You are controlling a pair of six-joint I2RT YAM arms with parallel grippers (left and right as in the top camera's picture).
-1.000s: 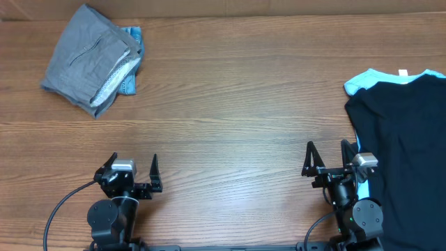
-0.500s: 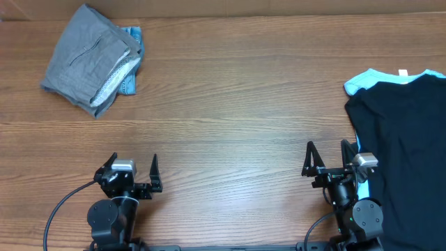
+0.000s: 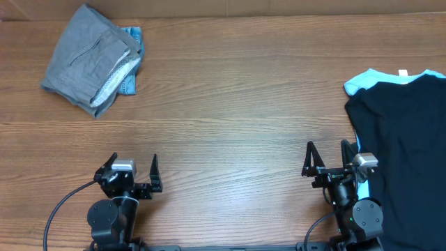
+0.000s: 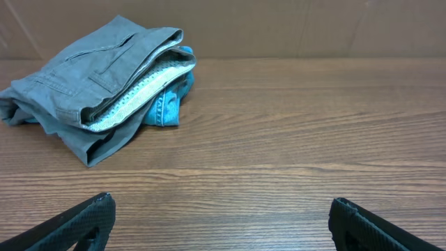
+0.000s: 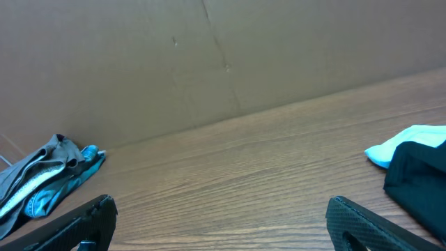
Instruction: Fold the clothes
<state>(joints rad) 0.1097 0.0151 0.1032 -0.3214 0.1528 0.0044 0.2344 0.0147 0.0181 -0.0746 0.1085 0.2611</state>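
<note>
Grey shorts (image 3: 89,59) lie folded, speckled lining showing, atop denim shorts (image 3: 130,75).

No change seen over past second: left end effector (image 3: 134,159), right end effector (image 3: 326,146), clothes (image 3: 87,59) unmoved.

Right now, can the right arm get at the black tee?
Probably yes. The black tee lies flat close beside the right pincer, on its right, with nothing on top of it and nothing between them. The pincer is open and empty, so the way looks free.
</note>
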